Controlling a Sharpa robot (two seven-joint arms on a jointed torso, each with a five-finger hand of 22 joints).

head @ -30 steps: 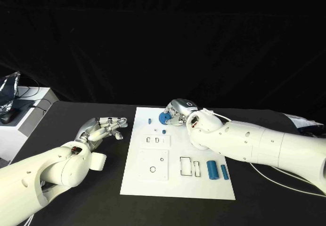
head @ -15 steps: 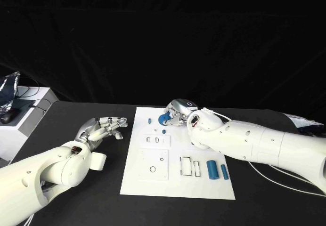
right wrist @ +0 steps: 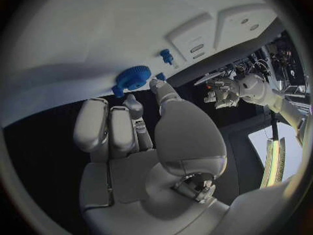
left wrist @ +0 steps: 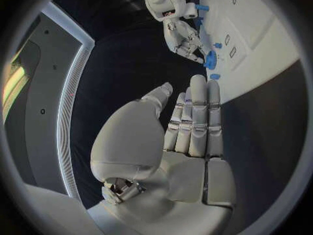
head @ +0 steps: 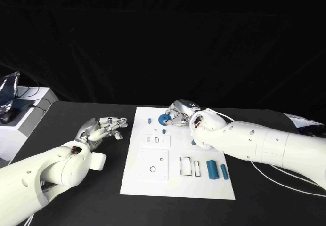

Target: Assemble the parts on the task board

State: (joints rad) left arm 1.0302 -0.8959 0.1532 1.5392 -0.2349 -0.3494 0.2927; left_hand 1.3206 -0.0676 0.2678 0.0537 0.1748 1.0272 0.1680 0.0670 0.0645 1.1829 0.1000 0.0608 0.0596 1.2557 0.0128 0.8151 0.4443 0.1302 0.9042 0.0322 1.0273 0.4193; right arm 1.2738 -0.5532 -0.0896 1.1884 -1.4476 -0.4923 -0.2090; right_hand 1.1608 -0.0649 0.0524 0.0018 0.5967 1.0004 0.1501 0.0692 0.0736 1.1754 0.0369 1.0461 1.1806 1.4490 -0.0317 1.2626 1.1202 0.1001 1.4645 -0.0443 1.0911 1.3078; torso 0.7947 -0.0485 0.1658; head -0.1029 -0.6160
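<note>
The right hand (head: pixel 178 114) works at the board's (head: pixel 153 183) far edge, its fingertips (right wrist: pixel 133 108) against a blue gear (head: pixel 164 118). From the right wrist view the thumb and a finger seem to be opening at the gear's rim, so I take it as being let go. Against a second ago the hand has drawn back a touch toward the robot and the gear shows a little more clearly beside the fingers; it has barely shifted on the board. That reads to me as seating or adjusting the gear, not carrying it off, so this step is probably near its end.

The gear sits near the board's far edge, just off the fingertips on the side toward the left hand. A small blue peg (head: pixel 149 121) lies close by on the board. Two blue cylinders (head: pixel 212 169) lie side by side near the board's right edge, well apart from the hand.

The left hand (head: pixel 103 128) hangs off the board's left edge, fingers apart, holding nothing.
</note>
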